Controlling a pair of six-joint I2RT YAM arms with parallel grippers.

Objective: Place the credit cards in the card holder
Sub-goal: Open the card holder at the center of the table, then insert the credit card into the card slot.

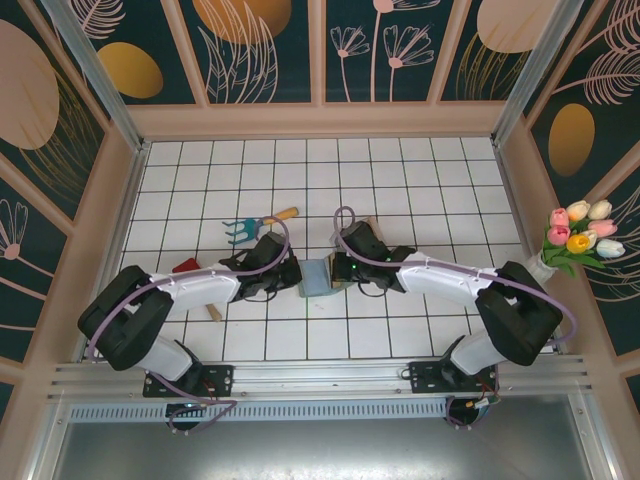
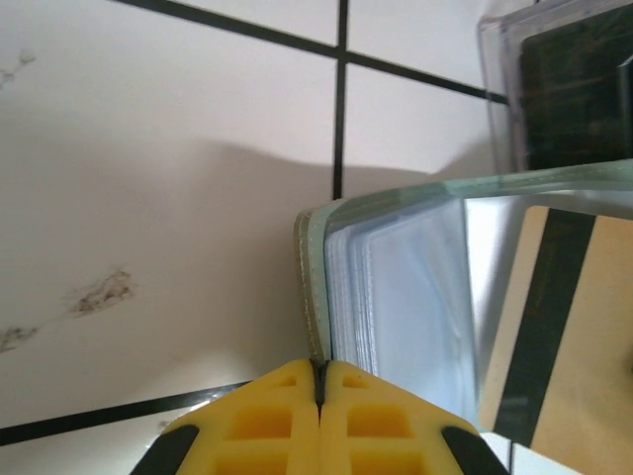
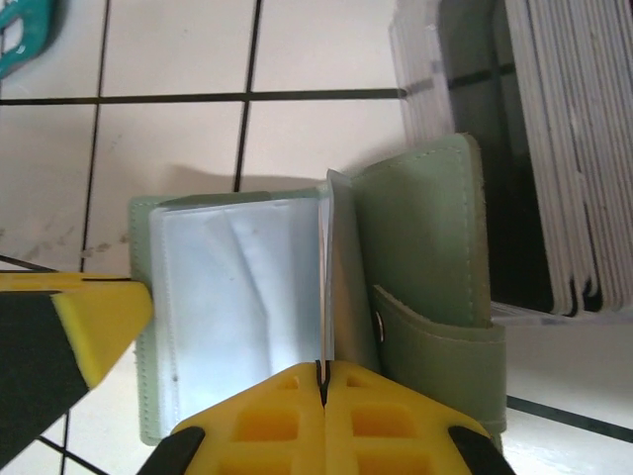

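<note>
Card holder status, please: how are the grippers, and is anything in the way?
Left gripper shut on card holder edge. Right gripper shut on credit card; holder open. Ribbed card case alongside.

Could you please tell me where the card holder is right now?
In the top view the card holder lies near the tiled table's middle, between the left gripper and right gripper, and the left one pinches it.

The white tiled desk (image 1: 400,200) carries a black grid of lines. The soft grey-green rectangular card holder (image 3: 425,237) has pale bluish clear sleeves. A thin cream plastic credit card (image 2: 564,336) bears a dark stripe. The left gripper (image 2: 321,381) and the right gripper (image 3: 321,381) are yellow, black-edged.
</note>
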